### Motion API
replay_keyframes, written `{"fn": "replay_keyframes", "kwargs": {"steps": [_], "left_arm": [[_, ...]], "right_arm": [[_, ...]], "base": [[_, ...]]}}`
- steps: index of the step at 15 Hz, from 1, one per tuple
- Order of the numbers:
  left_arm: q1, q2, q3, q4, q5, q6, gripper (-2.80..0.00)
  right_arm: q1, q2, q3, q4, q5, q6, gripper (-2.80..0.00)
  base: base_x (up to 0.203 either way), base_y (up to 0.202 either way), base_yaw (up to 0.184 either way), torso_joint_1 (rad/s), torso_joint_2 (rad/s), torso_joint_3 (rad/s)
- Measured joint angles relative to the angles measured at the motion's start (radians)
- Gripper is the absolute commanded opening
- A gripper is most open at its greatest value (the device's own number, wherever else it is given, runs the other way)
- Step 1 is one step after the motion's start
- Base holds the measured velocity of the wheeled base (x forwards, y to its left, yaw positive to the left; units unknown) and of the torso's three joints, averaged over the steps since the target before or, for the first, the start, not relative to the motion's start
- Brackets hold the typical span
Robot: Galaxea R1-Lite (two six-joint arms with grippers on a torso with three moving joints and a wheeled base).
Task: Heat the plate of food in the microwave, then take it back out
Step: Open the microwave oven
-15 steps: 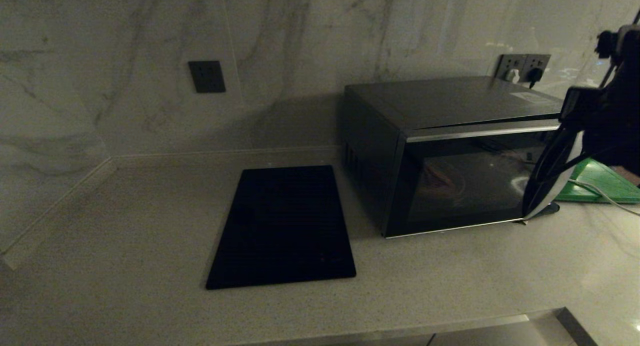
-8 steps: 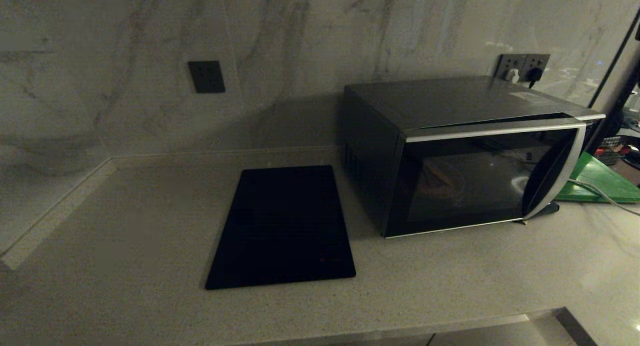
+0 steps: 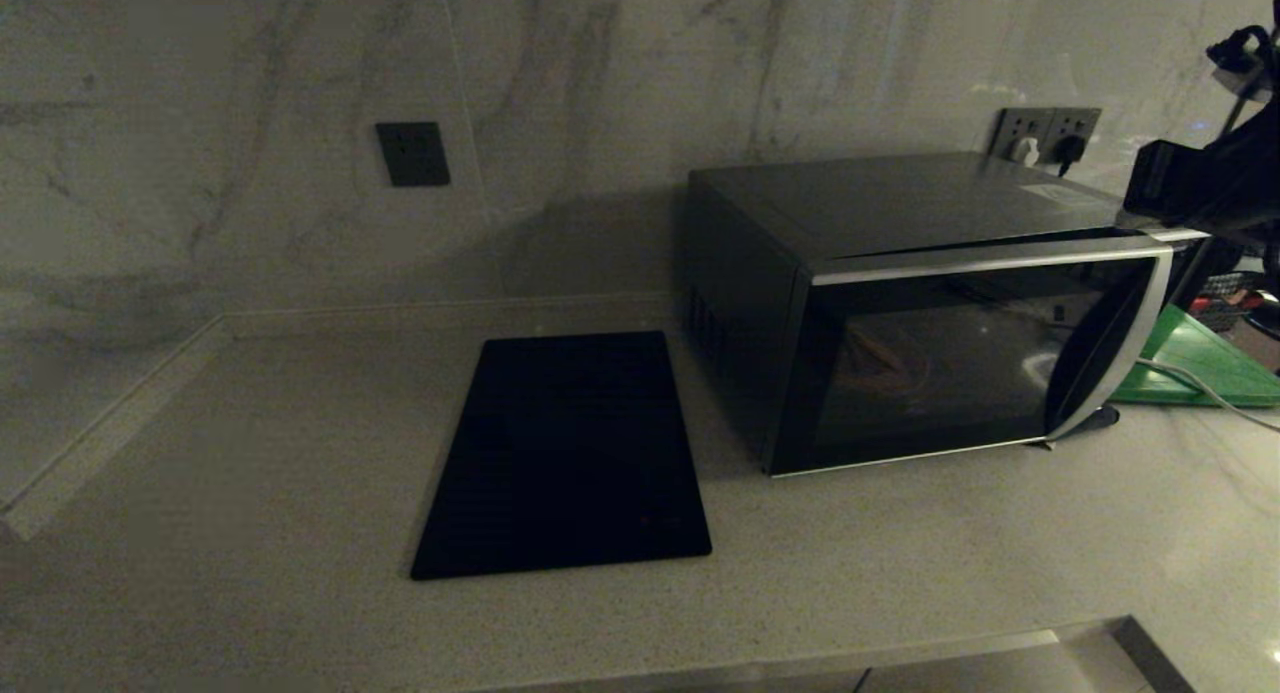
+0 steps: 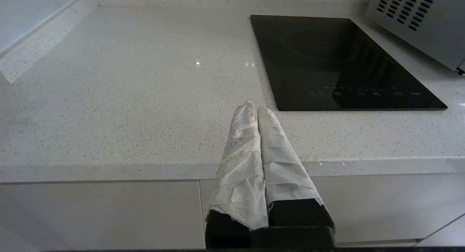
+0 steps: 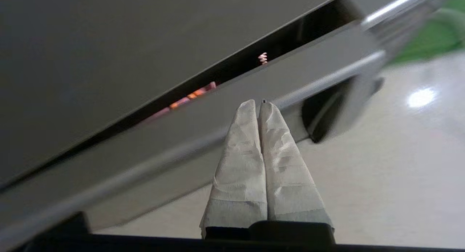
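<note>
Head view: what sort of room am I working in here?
Most likely a home kitchen: a microwave stands on a speckled stone counter beside a flat black cooktop, with a marble-look wall and sockets behind.

Right hand (image 5: 258,103) raised, fingers pressed together, left hand (image 4: 254,108) parked, closed.

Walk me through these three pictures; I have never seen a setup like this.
A two-armed robot stands at a kitchen counter. One picture looks down from its head; the other two look along each wrist. On the counter sit a microwave, its door slightly ajar, with the plate of food dimly visible behind the glass, a flat black cooktop and a green board. The right claw, shut and empty, hangs over the door's top edge. The left claw, shut and empty, waits at the counter's front edge.
</note>
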Motion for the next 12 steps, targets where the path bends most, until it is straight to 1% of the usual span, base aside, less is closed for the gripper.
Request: {"fn": "replay_keyframes", "kwargs": {"steps": [4, 12], "left_arm": [[0.000, 0.000, 0.000, 0.000, 0.000, 0.000, -2.80], [0.000, 0.000, 0.000, 0.000, 0.000, -0.001, -2.80]], "right_arm": [[-0.028, 0.042, -0.006, -0.099, 0.003, 0.008, -2.80], [-0.078, 0.107, -0.008, -0.202, -0.001, -0.006, -2.80]], "base": [[0.000, 0.000, 0.000, 0.000, 0.00, 0.000], [0.000, 0.000, 0.000, 0.000, 0.00, 0.000]]}}
